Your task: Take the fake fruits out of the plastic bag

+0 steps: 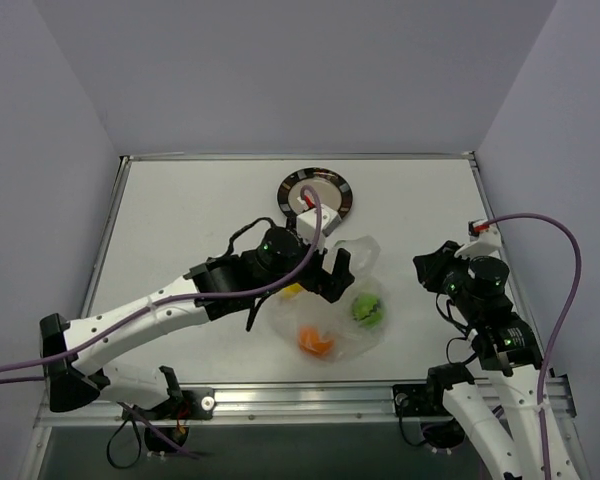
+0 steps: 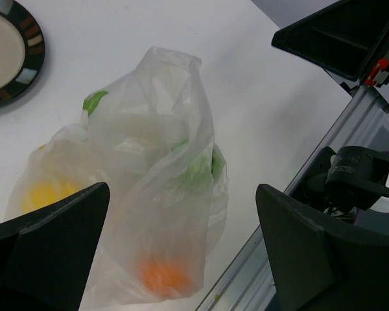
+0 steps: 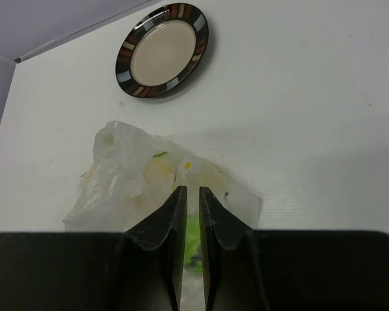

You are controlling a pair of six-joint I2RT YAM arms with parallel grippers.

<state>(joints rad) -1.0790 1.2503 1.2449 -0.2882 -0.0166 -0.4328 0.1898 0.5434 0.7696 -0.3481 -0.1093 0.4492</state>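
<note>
Showing through the cloudy plastic bag (image 2: 149,129) are fake fruits (image 2: 163,275) (orange, yellow, green).

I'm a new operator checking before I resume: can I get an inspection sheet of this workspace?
Surface: white table, no spills seen.
Job's things: plastic bag crumpled; orange fruit, green fruit and yellow fruit all inside it.
Clutter: plate beyond the bag, apart from it.
Grippers: left gripper above the bag, jaws wide open; right gripper apart from it, jaws nearly shut, holding nothing.
Cables: purple cables loop off both arms.
Surroundings: grey walls; metal rails along the table's edges.
</note>
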